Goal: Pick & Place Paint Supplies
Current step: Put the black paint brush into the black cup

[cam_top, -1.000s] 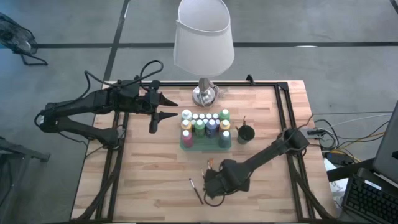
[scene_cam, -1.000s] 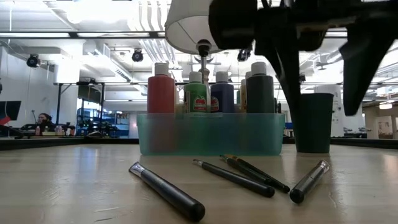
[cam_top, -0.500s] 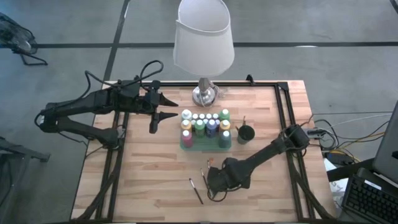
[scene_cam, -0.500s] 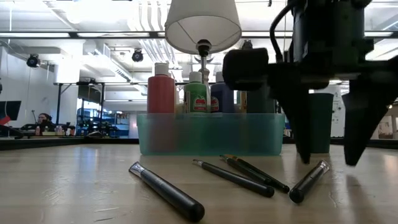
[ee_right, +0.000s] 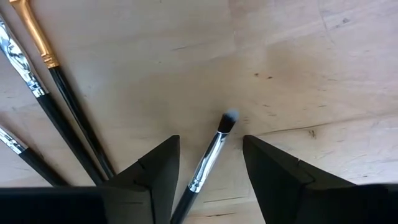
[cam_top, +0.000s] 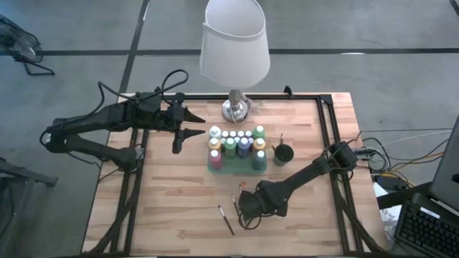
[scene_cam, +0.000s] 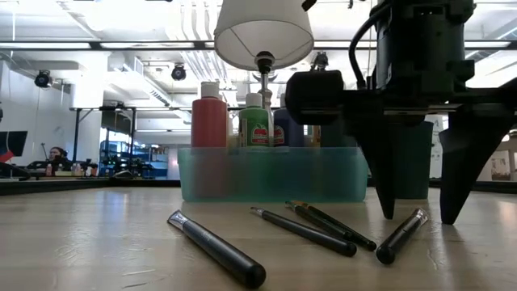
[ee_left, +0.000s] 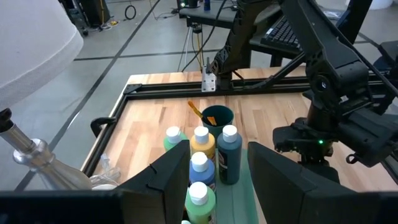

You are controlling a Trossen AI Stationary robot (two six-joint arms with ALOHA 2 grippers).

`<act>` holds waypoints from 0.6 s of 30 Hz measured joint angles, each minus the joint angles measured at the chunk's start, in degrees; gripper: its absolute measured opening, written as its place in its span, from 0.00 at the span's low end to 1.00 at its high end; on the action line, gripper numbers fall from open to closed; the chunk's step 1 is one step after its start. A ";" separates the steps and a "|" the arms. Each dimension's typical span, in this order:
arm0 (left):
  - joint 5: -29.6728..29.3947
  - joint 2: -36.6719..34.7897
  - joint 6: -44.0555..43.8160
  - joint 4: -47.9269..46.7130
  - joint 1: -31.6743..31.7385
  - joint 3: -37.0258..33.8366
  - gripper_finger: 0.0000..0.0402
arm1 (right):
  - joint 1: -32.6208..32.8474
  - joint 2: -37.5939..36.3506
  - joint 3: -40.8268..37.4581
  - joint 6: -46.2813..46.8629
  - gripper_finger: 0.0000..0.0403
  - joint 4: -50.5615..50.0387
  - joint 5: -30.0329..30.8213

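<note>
One paintbrush between end effector fingers.

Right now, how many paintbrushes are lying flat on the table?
5. A thick brush lies alone on the left. Three thin brushes fan out mid-table. The last brush lies between the right gripper's open fingers. Another stands in the dark cup.

No text, brand, number or sign can be read in any of the views. A printed label is seen on the green paint bottle standing in the teal tray in the low view, but its lettering cannot be made out. Nothing legible is carried by the other bottles, the brushes or the lamp.
</note>
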 joint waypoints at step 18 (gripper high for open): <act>-0.03 0.00 0.01 -0.10 0.02 0.00 0.42 | -0.22 0.07 -1.87 -0.17 0.21 -0.44 -0.78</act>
